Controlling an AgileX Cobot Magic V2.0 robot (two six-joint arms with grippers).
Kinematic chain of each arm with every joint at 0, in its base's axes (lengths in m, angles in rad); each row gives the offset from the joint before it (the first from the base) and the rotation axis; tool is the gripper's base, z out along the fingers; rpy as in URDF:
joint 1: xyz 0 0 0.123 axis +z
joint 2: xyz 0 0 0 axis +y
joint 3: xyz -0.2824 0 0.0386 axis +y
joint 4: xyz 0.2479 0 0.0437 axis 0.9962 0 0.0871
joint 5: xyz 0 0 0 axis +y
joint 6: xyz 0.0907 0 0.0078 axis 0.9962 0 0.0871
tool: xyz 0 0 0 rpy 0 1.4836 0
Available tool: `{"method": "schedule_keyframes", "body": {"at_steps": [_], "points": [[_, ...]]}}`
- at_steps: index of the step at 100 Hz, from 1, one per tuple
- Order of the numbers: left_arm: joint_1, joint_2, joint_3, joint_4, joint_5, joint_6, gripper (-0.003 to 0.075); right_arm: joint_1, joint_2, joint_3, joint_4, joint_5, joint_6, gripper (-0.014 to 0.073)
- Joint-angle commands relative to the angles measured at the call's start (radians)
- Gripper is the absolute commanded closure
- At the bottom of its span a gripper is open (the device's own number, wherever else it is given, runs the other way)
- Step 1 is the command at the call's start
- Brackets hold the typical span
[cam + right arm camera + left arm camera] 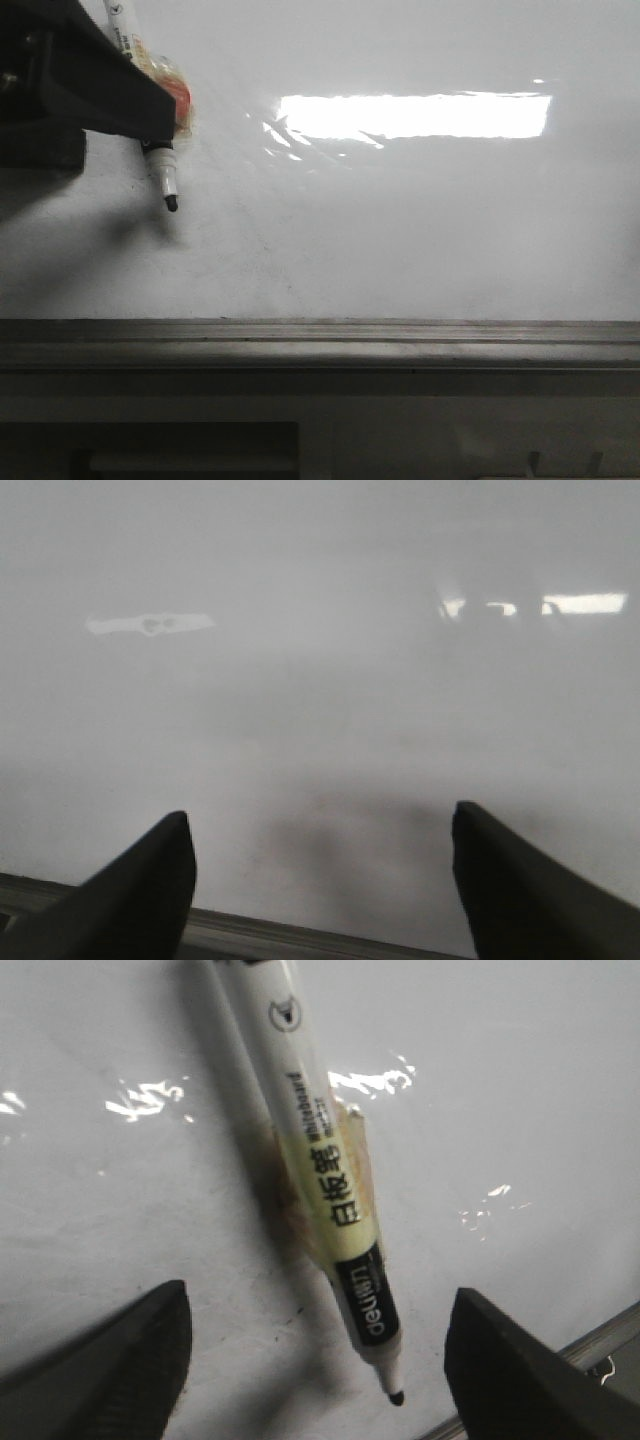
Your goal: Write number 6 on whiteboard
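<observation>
Hovering over whiteboard (pixel 420 230) at 10 o'clock of front view: left gripper (pixel 315 1360), fingers spread wide in left wrist view. Marker (pixel 335 1210) resting against board, not pinched between fingers, black tip pointing down toward grey ledge (pixel 320 340); tip contact with board unclear. Right gripper (pixel 320 880) also spread, over bare board. No inked 6 visible.

The marker (pixel 335 1205) reads "白板笔", "Whiteboard" and "deli" (its black band).
</observation>
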Motion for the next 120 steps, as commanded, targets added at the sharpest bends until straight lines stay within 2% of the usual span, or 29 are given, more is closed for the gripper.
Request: {"method": "schedule_keyframes", "body": {"at_steps": [1,15,32,43,44,55,67,81,88,98,108,120], "points": [[-0.007,0.022,-0.044,-0.019,-0.085,0.000,0.0218,-0.002,0.007,-0.038,0.022,-0.052,-0.013,0.0107],[-0.007,0.069,-0.082,-0.020,-0.083,0.000,0.0237,-0.002,0.007,-0.038,0.022,-0.062,-0.013,0.0106],[-0.007,0.114,-0.104,-0.024,-0.058,0.000,0.0347,-0.002,0.007,-0.038,0.022,-0.065,-0.013,0.0106],[-0.007,0.114,-0.104,-0.024,-0.039,0.000,0.0491,-0.002,0.007,-0.038,0.022,-0.063,-0.013,0.0107],[-0.007,0.114,-0.104,-0.024,-0.039,0.000,0.0530,-0.002,0.007,-0.038,0.022,-0.063,-0.013,0.0106],[-0.007,0.108,-0.104,-0.008,-0.031,0.000,0.0739,-0.002,0.007,-0.038,0.022,-0.061,-0.013,0.0106],[-0.007,0.091,-0.107,0.022,-0.012,0.006,0.0741,-0.002,0.007,-0.038,0.022,-0.057,-0.013,0.0107],[-0.007,0.037,-0.115,0.149,0.065,0.010,0.0741,-0.002,0.007,-0.038,0.042,-0.020,-0.027,0.0107],[-0.007,0.012,-0.140,0.253,0.174,0.010,0.0741,-0.002,0.021,-0.040,0.132,0.023,-0.114,0.0107],[-0.007,0.002,-0.184,0.367,0.333,0.010,0.0741,-0.002,0.070,-0.056,0.356,0.123,-0.290,0.0107],[-0.011,0.009,-0.229,0.466,0.464,0.010,0.0741,-0.002,0.156,-0.101,0.527,0.255,-0.431,0.0107],[-0.032,0.013,-0.261,0.550,0.526,0.010,0.0741,-0.002,0.256,-0.183,0.583,0.401,-0.475,0.0107]]}}
